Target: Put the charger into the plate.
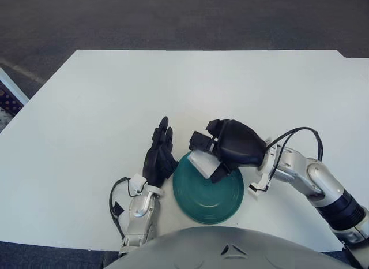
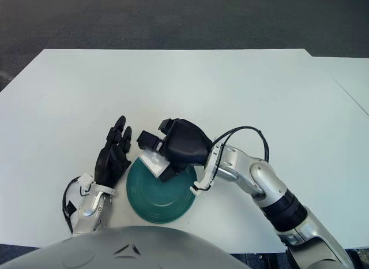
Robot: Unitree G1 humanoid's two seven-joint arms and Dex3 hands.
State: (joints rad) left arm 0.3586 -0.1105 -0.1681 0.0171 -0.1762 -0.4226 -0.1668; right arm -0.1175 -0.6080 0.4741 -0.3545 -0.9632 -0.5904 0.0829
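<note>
A: In the left eye view, where is the charger?

B: The white charger (image 1: 203, 163) is pinched in the curled fingers of the right hand (image 1: 228, 146), at that hand's left edge, over the far rim of the green plate (image 1: 210, 197). Whether it touches the plate I cannot tell.

A: And the other hand?

B: The left hand (image 1: 159, 157) shows just left of the plate, fingers straight and together, holding nothing, above the white table (image 1: 92, 107).

A: The right eye view?

B: Same scene: the charger (image 2: 154, 162) sits under the right hand's (image 2: 179, 144) fingertips, above the plate's (image 2: 161, 200) far-left rim. The left hand (image 2: 112, 156) is beside the plate, on its left.
</note>
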